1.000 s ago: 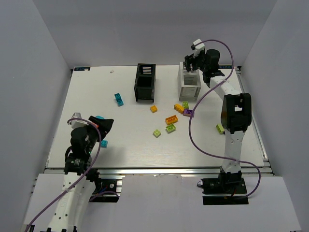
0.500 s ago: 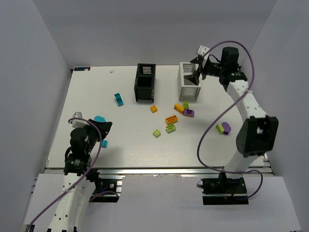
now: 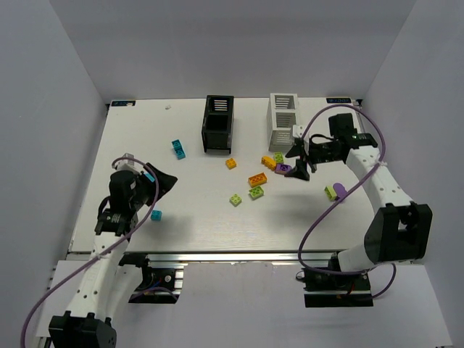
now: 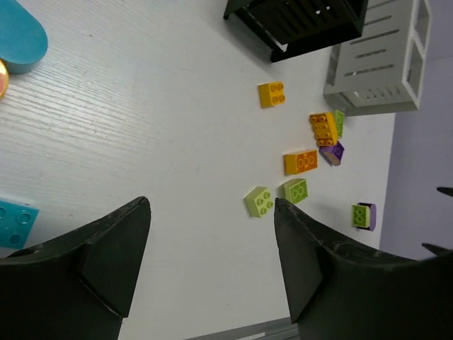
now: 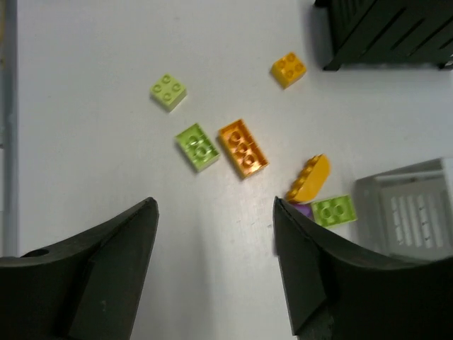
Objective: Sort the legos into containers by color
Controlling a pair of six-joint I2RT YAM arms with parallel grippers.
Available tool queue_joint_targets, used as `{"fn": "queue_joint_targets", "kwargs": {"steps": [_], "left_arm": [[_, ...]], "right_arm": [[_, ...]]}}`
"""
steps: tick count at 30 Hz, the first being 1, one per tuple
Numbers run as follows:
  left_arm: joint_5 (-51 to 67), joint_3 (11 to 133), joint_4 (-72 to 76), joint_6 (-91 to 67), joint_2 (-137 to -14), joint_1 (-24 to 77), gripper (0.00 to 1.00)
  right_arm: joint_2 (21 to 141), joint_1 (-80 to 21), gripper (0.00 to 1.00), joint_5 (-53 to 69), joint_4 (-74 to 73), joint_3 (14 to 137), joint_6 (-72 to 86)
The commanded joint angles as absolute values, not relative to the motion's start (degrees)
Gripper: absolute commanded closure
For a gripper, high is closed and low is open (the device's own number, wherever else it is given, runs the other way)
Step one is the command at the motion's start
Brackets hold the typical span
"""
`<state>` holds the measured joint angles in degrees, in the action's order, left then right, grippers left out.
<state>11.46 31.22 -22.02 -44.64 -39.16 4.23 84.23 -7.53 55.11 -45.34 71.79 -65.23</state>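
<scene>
The right arm has swung away from above the white box (image 3: 284, 134) and come out beside it, so the right gripper (image 3: 298, 164) now hangs over the loose pile. The left arm has stayed at about the same height.

On the table (image 3: 196, 232), the black box (image 3: 217, 135) and the white box stand apart at the far side; what's inside them can't be made out. The legos (image 3: 257, 178) are scattered in front. In the main cluster, a long orange brick (image 5: 243, 147) lies just beside a green brick (image 5: 197, 146). A purple brick (image 3: 283, 168) sits next to the right gripper. One cyan brick (image 3: 178, 149) is near the black box. Another, the near cyan brick (image 3: 156, 215), lies by the left gripper (image 3: 164, 183).

These look light, hard and slick, so they will likely skid if nudged. The best hold is a pinch across two flat side walls, not over the studs.

Both sets of jaws are spread wide. Neither holds anything or touches a brick.
</scene>
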Motion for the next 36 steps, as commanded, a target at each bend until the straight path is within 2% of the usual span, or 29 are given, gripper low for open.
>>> {"fn": "queue_joint_targets", "kwargs": {"steps": [1,8,11,12,16,18,19,21,22,23,26,29,36], "left_arm": [[9.4,37.7,-28.8,-39.1,-42.6,4.1,0.20],[-7.1,48.5,-42.6,-34.5,-54.4,4.1,0.21],[-12.4,51.2,-45.7,-33.3,-59.4,4.0,0.34],[-12.9,51.8,-46.2,-33.0,-60.8,4.1,0.43],[-11.9,53.1,-44.9,-32.6,-65.8,4.0,0.48],[-8.9,52.7,-43.1,-32.2,-66.1,4.0,0.47],[-7.5,52.6,-42.1,-32.0,-66.1,4.0,0.43],[-4.5,52.3,-39.4,-31.6,-66.3,4.0,0.35],[-2.6,51.9,-38.5,-31.6,-66.4,4.1,0.32],[-1.9,51.8,-38.2,-31.7,-66.4,4.0,0.28],[-0.4,50.9,-37.4,-32.4,-66.1,4.0,0.24],[-0.1,49.7,-36.7,-32.8,-64.3,4.0,0.23],[2.8,44.7,-36.0,-35.7,-56.8,4.0,0.23]], "right_arm": [[78.4,-7.5,0.11,52.8,-47.2,67.4,-65.8],[73.0,-7.5,0.11,49.7,-35.9,60.6,-53.6],[72.6,-7.5,0.11,49.6,-34.1,59.8,-51.2],[72.6,-7.5,0.12,49.7,-34.0,59.5,-50.8],[72.8,-7.4,0.24,48.7,-30.9,59.0,-47.3],[73.1,-7.5,0.28,46.9,-28.4,59.2,-45.1],[73.8,-7.5,0.28,46.0,-27.3,59.6,-41.6],[74.9,-7.5,0.23,42.5,-25.8,60.1,-38.6],[76.5,-7.5,0.14,41.1,-25.1,60.2,-36.9],[77.7,-7.6,0.11,39.8,-24.7,60.3,-34.0],[83.2,-10.6,0.11,33.1,-26.9,61.9,-36.8],[88.1,-12.7,0.11,26.2,-27.0,63.7,-40.7],[99.9,-13.7,0.11,18.7,-27.7,72.9,-46.0]]}}
